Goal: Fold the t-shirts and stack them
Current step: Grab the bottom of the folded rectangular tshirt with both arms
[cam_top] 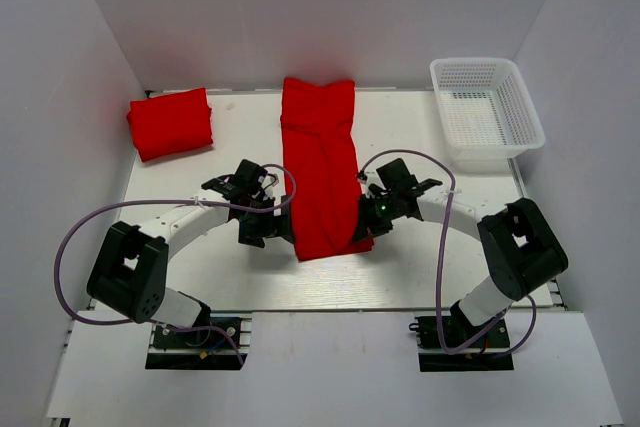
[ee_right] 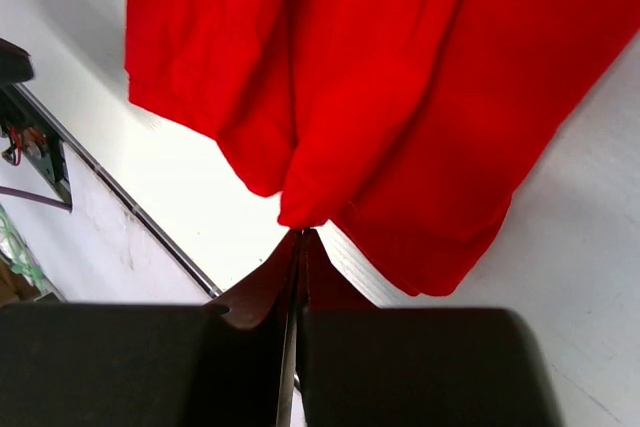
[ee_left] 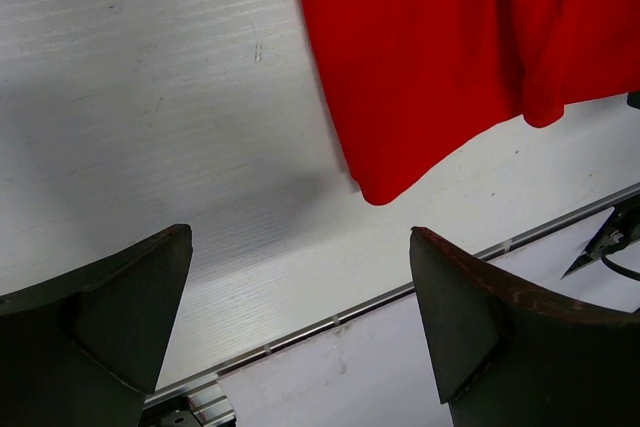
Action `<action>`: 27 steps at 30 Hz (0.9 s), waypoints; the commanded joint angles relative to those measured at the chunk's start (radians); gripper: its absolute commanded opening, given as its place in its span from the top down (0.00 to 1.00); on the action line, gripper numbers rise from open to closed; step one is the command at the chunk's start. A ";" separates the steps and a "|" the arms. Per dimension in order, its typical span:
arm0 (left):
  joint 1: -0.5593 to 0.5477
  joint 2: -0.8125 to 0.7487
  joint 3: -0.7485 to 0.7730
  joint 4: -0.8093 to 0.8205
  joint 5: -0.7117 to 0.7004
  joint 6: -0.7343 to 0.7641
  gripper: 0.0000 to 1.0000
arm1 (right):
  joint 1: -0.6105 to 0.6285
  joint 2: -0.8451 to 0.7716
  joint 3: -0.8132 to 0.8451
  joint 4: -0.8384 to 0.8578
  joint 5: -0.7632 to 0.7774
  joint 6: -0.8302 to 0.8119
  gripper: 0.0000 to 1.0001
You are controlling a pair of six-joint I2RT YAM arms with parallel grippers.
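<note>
The right gripper (ee_right: 300,235) is closed, and a fold at the near hem of the long t-shirt (cam_top: 322,162) is pinched between its tips. The left gripper (ee_left: 300,242) is held wide open over the bare counter (cam_top: 420,257), just beside that hem on its 9 o'clock side. The red strip is laid from the centre towards 12 o'clock. A folded t-shirt (cam_top: 170,123) is seen at 10 o'clock and a white lattice basket (cam_top: 470,64) at 2 o'clock.

Matt red cloth t-shirt (cam_top: 322,172) on ribbed white table (cam_top: 400,269).
</note>
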 commanded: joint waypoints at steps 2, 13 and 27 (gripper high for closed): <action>-0.004 -0.007 0.013 -0.001 -0.002 -0.005 0.00 | 0.005 0.014 0.072 -0.015 -0.017 -0.042 1.00; -0.004 -0.016 0.004 -0.011 -0.002 -0.005 0.00 | 0.055 0.118 0.151 -0.052 -0.052 -0.120 1.00; -0.004 0.004 -0.005 0.008 0.016 0.005 0.00 | 0.158 0.167 0.226 -0.107 -0.089 -0.252 1.00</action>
